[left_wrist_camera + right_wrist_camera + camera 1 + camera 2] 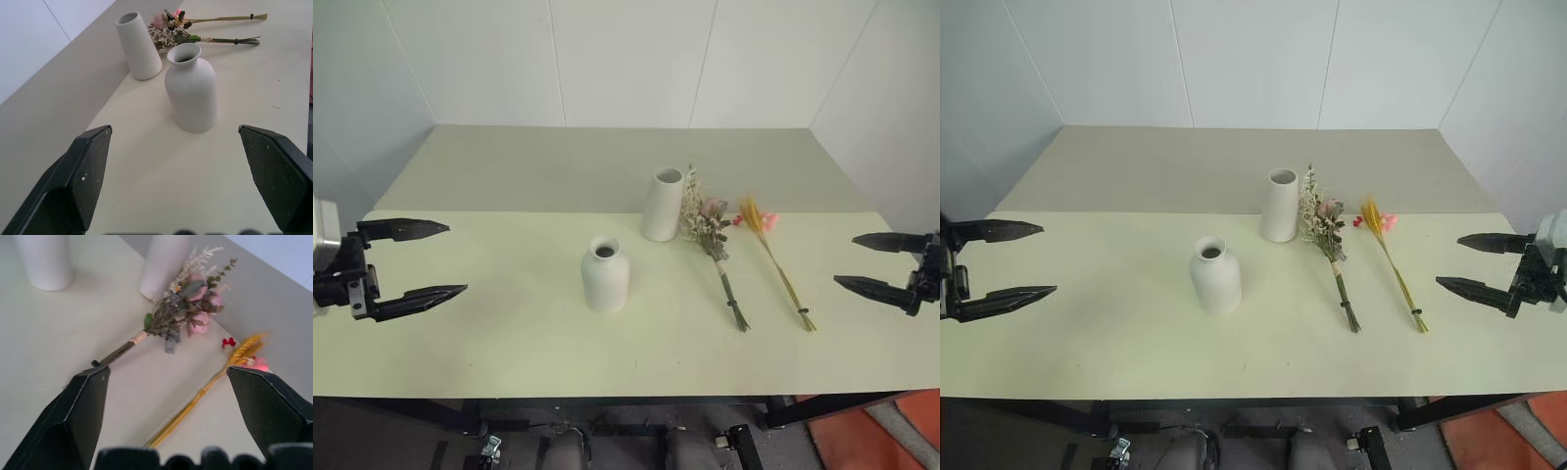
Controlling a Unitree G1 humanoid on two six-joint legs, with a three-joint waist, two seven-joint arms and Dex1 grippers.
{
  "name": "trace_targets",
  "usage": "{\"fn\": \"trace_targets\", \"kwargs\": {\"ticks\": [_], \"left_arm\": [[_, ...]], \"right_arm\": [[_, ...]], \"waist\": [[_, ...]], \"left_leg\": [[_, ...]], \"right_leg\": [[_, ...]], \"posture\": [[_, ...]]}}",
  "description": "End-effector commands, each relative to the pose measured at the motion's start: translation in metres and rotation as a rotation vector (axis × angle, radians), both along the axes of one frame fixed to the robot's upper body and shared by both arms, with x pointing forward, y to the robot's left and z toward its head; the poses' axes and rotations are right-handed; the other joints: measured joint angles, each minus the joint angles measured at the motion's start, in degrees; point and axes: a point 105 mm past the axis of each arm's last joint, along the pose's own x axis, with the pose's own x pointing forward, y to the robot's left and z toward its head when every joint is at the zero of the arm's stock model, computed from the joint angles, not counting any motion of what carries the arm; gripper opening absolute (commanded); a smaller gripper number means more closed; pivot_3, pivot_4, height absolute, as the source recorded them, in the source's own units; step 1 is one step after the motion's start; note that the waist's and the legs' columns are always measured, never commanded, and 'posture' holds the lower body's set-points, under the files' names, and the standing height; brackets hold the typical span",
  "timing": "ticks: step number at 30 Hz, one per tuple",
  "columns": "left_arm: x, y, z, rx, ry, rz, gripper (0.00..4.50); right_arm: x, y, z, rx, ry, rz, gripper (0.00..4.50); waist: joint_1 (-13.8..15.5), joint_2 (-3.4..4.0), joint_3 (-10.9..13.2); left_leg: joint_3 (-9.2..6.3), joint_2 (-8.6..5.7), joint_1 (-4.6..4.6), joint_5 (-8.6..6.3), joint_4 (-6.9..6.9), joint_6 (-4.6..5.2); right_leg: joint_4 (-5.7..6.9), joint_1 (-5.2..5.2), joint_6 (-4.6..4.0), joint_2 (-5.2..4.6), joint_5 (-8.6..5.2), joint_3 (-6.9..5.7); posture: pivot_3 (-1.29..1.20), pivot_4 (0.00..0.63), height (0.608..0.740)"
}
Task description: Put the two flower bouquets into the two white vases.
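Presently, 2 white vases upright on the pale green bench (489, 333): tall cylinder vase (663, 204) toward 12 o'clock of centre, shorter bottle-shaped vase (605, 274) near it at 7 o'clock, apart from it. Both vases without flowers. Bushy bouquet (710, 238) of cream sprigs, pink flowers and green leaves flat on the bench just beside the cylinder at 3 o'clock, blooms toward 12, stems toward 6. Slim bouquet (771, 253) of yellow-orange spikes and pink blooms flat near it at 3 o'clock, apart, roughly parallel. Left tool (435, 259) at 9 o'clock over the bench edge, fingers spread wide, gripping nothing. Right tool (852, 261) at 3 o'clock, well apart from the slim bouquet, fingers likewise wide, nothing between them.
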Motion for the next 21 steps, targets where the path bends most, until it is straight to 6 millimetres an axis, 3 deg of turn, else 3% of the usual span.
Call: {"fn": "trace_targets", "kwargs": {"ticks": [1, 4, 8, 13, 21], "left_arm": [[0.005, -0.012, 0.015, -0.017, -0.061, -0.059, 4.5], [0.011, -0.019, 0.015, 0.003, -0.067, -0.106, 4.5], [0.025, -0.031, 0.014, 0.009, -0.076, -0.178, 4.5], [0.038, -0.041, 0.009, 0.014, -0.076, -0.219, 4.5], [0.045, -0.041, 0.0, 0.02, -0.075, -0.223, 4.5]], "right_arm": [[0.022, 0.002, 0.004, -0.123, 0.008, -0.147, 4.49], [0.035, 0.009, -0.006, -0.212, 0.027, -0.174, 4.49], [0.061, 0.025, -0.017, -0.23, 0.17, -0.19, 4.49], [0.096, 0.031, -0.023, -0.197, 0.316, -0.334, 4.49], [0.113, 0.03, -0.04, -0.159, 0.524, -0.497, 4.49]], "waist": [[-0.1, 0.01, 0.0], [-0.1, 0.03, 0.0], [-0.4, 0.03, 0.0], [-0.6, 0.02, 0.0], [-0.4, 0.01, 0.0]], "left_leg": [[0.02, 0.0, 0.02, 0.0, 0.01, 0.0], [0.04, -0.01, -0.01, 0.0, 0.0, 0.0], [0.04, 0.0, -0.07, 0.01, 0.0, 0.0], [0.01, -0.01, -0.14, 0.01, 0.01, 0.01], [-0.03, -0.06, -0.86, 0.02, 0.06, 0.02]], "right_leg": [[0.01, 0.01, -0.01, -0.01, 0.01, 0.01], [0.02, -0.06, -0.04, 0.0, 0.03, 0.02], [0.03, -0.12, 0.08, 0.05, 0.11, 0.03], [0.05, -0.15, 0.01, 0.08, 0.33, 0.05], [0.12, -0.79, -0.08, 0.09, 0.47, 0.08]], "posture": [[0.0, 0.15, 0.74], [0.0, 0.15, 0.74], [0.0, 0.15, 0.74], [0.0, 0.15, 0.74], [0.0, 0.15, 0.74]]}}
